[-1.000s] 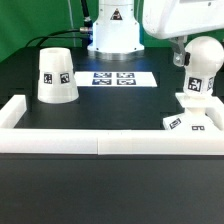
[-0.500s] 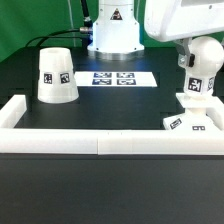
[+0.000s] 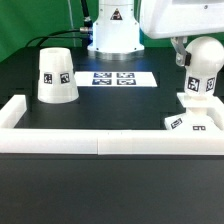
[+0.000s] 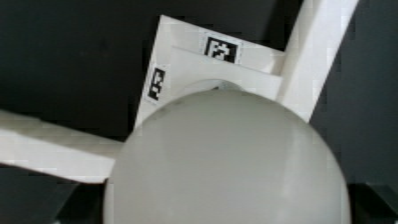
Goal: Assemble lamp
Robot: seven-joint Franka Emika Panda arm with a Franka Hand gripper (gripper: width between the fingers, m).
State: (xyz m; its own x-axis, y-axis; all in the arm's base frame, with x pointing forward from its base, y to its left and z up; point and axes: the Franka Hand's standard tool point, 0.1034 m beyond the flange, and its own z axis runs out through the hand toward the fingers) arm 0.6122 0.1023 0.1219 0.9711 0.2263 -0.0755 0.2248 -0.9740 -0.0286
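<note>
The white rounded bulb [image 3: 204, 72] stands upright on the flat square base [image 3: 191, 123] at the exterior view's right, both carrying marker tags. My gripper [image 3: 198, 55] comes down from above and closes round the bulb's upper part; one dark finger [image 3: 181, 54] shows against its side. In the wrist view the bulb [image 4: 222, 160] fills most of the picture, with the base [image 4: 214, 60] and its tags beyond it; the dark fingers show at the bottom, on either side of the bulb. The cone shade [image 3: 56, 76] stands alone at the exterior view's left.
The marker board [image 3: 118, 78] lies at the middle back, in front of the arm's white pedestal [image 3: 112, 35]. Long white border rails [image 3: 100, 142] run along the front and turn up at the left end [image 3: 12, 112].
The arm's white body above the bulb has shifted slightly toward the exterior view's left and up. The bulb, base and shade stay where they were.
</note>
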